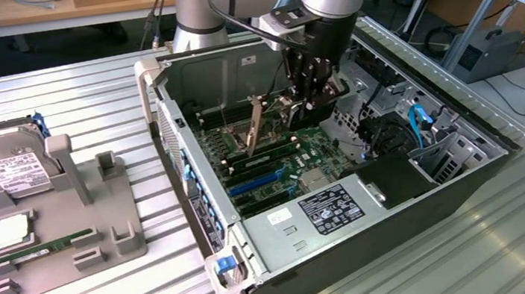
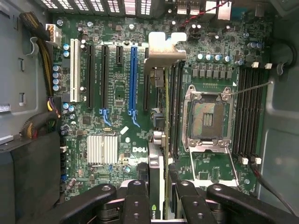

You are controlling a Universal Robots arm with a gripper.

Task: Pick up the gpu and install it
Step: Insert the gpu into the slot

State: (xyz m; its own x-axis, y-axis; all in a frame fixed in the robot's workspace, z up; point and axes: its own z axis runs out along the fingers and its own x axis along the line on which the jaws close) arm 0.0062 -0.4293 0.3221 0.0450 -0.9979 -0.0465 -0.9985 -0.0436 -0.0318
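At the exterior view's left, on the ribbed metal worktop [image 1: 84,86], a grey holder [image 1: 68,276] carries a hard drive [image 1: 9,167] standing on edge, a square processor chip [image 1: 12,230] lying flat and a green RAM stick [image 1: 40,251]. Toward the middle of the frame the open computer case [image 1: 203,71] lies on its side with the motherboard [image 1: 285,163] facing up. At upper centre my hand [image 1: 313,103] hangs inside the case, clenched on the gpu [image 1: 256,125], which stands on edge over the board with its metal bracket showing.

From the wrist view, a black finger [image 2: 135,203] presses each side of the card's near end. The gpu [image 2: 164,116] runs edge-on away from them, its silvery bracket [image 2: 163,51] at the far end. The card lies between the blue expansion slot [image 2: 133,84] and the empty processor socket [image 2: 205,116], just beside the memory slots [image 2: 176,107]. Whether it is seated I cannot tell.

At the exterior view's right, blue cables [image 1: 417,117] curl inside the case.
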